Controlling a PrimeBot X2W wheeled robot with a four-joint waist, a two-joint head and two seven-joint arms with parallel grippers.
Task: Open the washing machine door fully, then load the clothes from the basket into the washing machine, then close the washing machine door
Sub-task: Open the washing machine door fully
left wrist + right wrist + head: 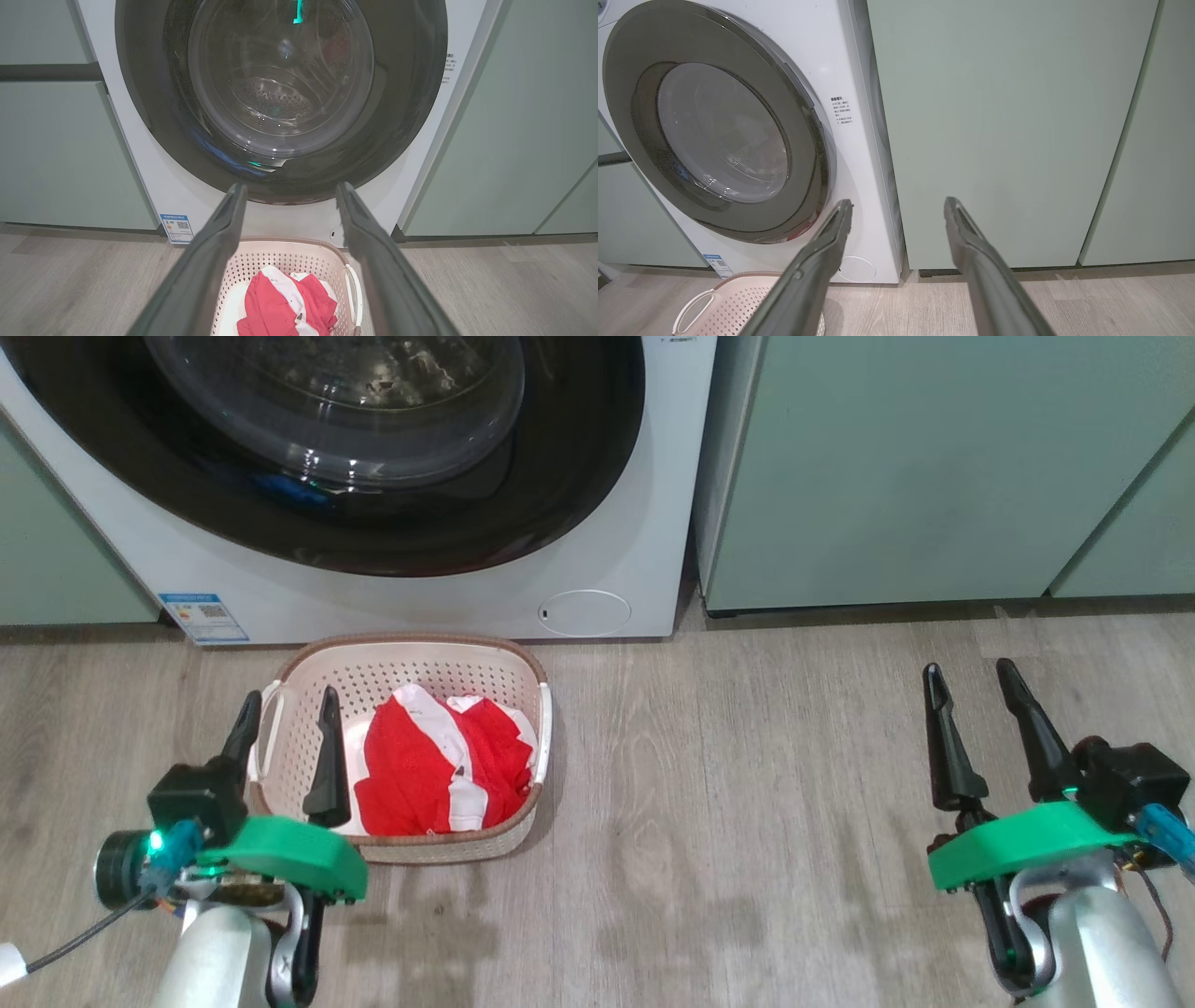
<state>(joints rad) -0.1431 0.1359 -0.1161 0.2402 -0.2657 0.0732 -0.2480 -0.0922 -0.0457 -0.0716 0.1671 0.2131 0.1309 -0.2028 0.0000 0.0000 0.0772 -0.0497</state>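
Head view: the basket sits on the floor at its far edge, just before the machine and below the door. The door lies flat against the machine's front, and in the left wrist view the steel drum shows through its glass bowl. Clothes, red and white, lie heaped in the basket's right half, inside the rim. Left fingers are spread wide with nothing between them, over the basket's left side, one across the left handle and the other over the perforated bottom. Right fingers are likewise parted and empty, over the floor well right of the basket, pointing towards the green cabinet beside the machine.
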